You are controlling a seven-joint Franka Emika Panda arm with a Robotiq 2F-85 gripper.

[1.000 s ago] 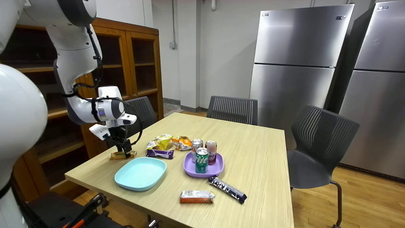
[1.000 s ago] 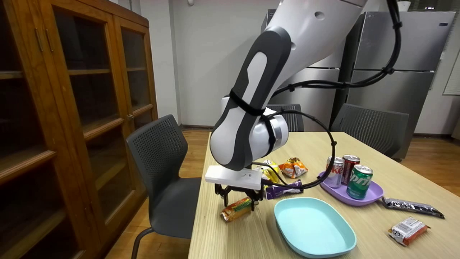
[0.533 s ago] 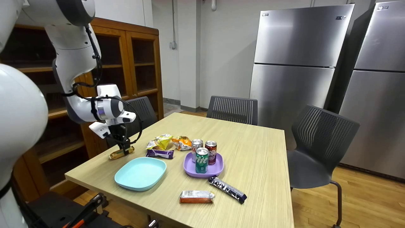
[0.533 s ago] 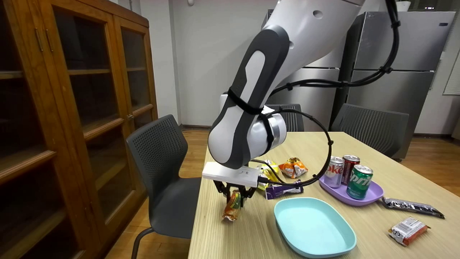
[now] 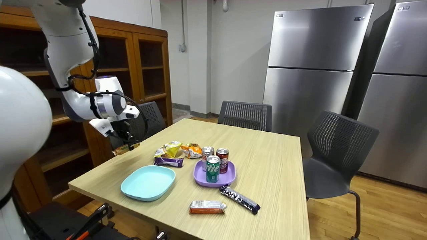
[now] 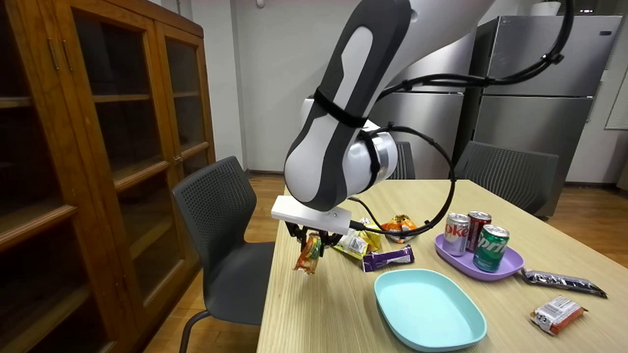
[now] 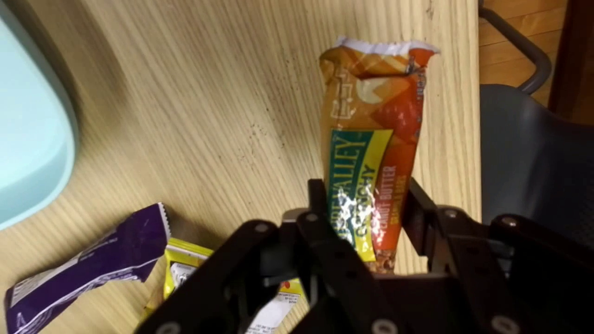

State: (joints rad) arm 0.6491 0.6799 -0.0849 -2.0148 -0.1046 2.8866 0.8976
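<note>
One orange-and-brown foil-wrapped granola bar (image 7: pixel 371 144) with a green and yellow label is clasped between the fingertips of a black two-fingered gripper (image 7: pixel 364 197), its jaws partway apart, as wide as the wrapper. The bar hangs tilted above a pale wood-grain table (image 6: pixel 304 323), near the side where a dark grey chair (image 6: pixel 218 206) with a perforated back stands.

On the tabletop, a glossy purple wrapped bar (image 6: pixel 388 258) lies just beside a crumpled yellow snack bag (image 5: pixel 168 149), with a crinkled orange snack bag (image 5: pixel 191 150) next to it. Near them sits a light-blue rounded-square plate (image 6: pixel 429 311). A lilac plate (image 6: pixel 512 264) carries three upright cans: a silver can (image 6: pixel 455 240), a dark red can (image 6: pixel 476 230) and a green can (image 6: pixel 490 252). Close by lie a dark, silver-patterned wrapped bar (image 5: pixel 239 199) and a white-and-orange packet (image 5: pixel 207 207).
</note>
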